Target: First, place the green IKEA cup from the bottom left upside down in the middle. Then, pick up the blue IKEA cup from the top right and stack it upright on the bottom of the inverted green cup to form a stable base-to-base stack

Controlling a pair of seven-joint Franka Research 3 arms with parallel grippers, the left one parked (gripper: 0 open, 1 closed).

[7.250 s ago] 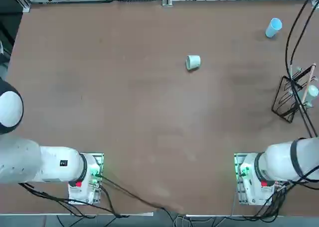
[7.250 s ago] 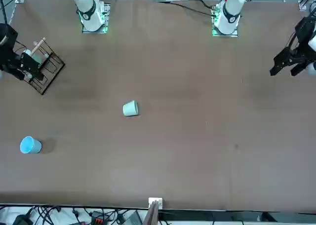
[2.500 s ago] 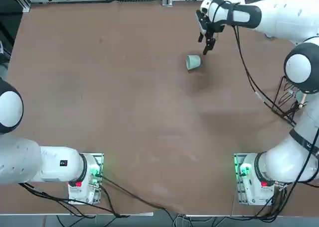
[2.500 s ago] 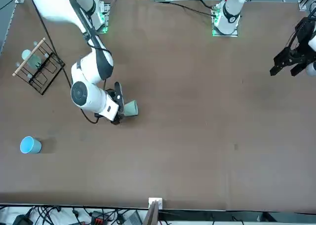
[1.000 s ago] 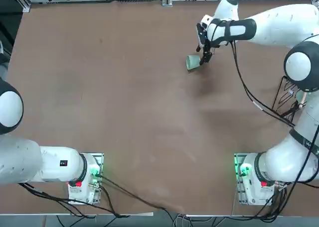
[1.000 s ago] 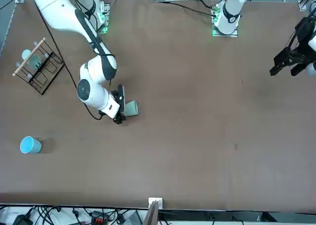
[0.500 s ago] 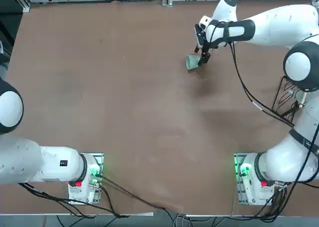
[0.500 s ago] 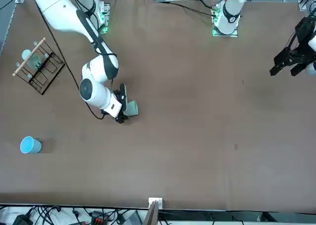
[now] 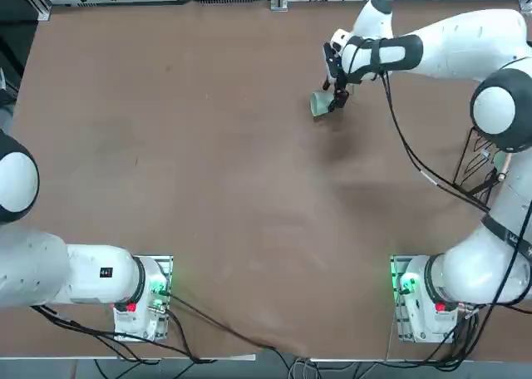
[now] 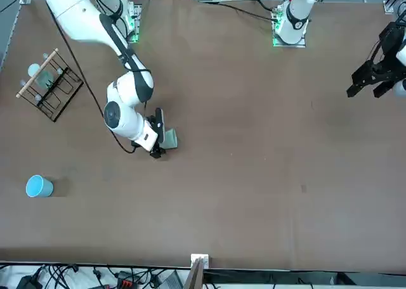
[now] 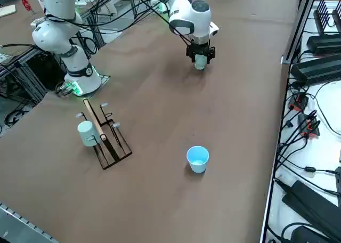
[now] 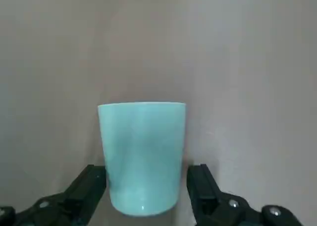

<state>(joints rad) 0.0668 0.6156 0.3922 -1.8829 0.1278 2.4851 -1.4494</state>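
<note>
Now right claw (image 12: pixel 146 189) lower, straddling green cup (image 12: pixel 142 154).

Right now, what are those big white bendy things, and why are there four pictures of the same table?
Those are robot arms. Four cameras watch one brown table: one from overhead, one from across the table, one from the side, and one on the working arm's wrist. The right gripper, a hand with two black fingers, is open with one finger either side of the green cup, which lies on its side. It holds nothing yet. The blue cup stands upright, far off near the table's corner. A black wire rack with another pale cup on it sits near the table's edge.
</note>
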